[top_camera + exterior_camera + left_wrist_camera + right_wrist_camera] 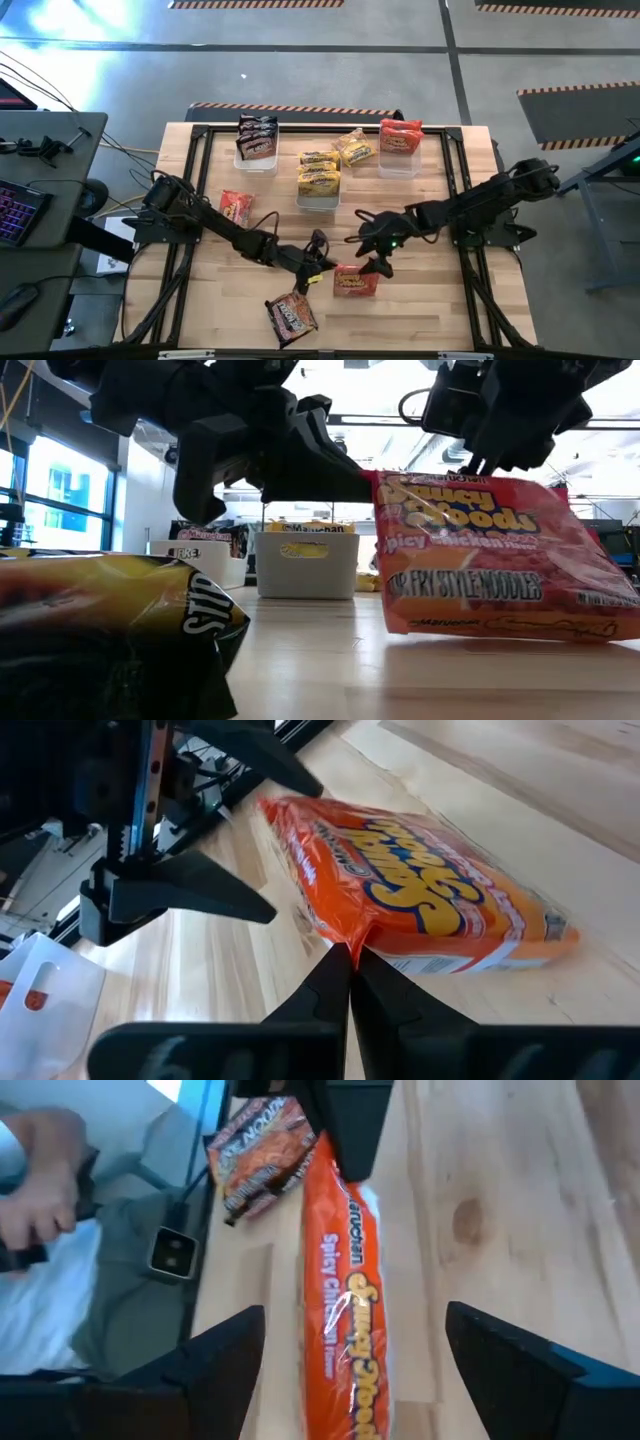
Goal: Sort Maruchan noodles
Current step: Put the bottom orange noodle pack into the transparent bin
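Noodle packets lie scattered across our table, and going from left to right we see a red-orange packet (236, 207) loose on the wood near the left arm, a dark packet (291, 316) at the front edge, and the one in play — the orange Spicy Chicken packet (355, 281) near the middle front. At the back stand three clear bins: dark packets in the left bin (256, 152), yellow ones in the middle bin (318, 192) with one yellow packet (355, 148) lying just beside it, and red-orange ones in the right bin (400, 158).

Our left gripper (350, 965) is pinched fully closed on the crimped end seam of the orange packet, which the low view shows standing tilted on the table. Our right gripper (355, 1355) hovers over the same packet with its jaws spread wide, one finger on either side and touching nothing.

The risks, as we judge them: the left hold is only on thin film, so a lift or tug may let the seam slip out or tear. If the right jaws close off-centre, the packet could tip over or squirt sideways — crushing the noodle block is also possible. Both grippers sit very near each other, so a collision of fingers is a real danger. The packet belongs in the right bin, well apart from here, and a weak grip could drop it on the way.
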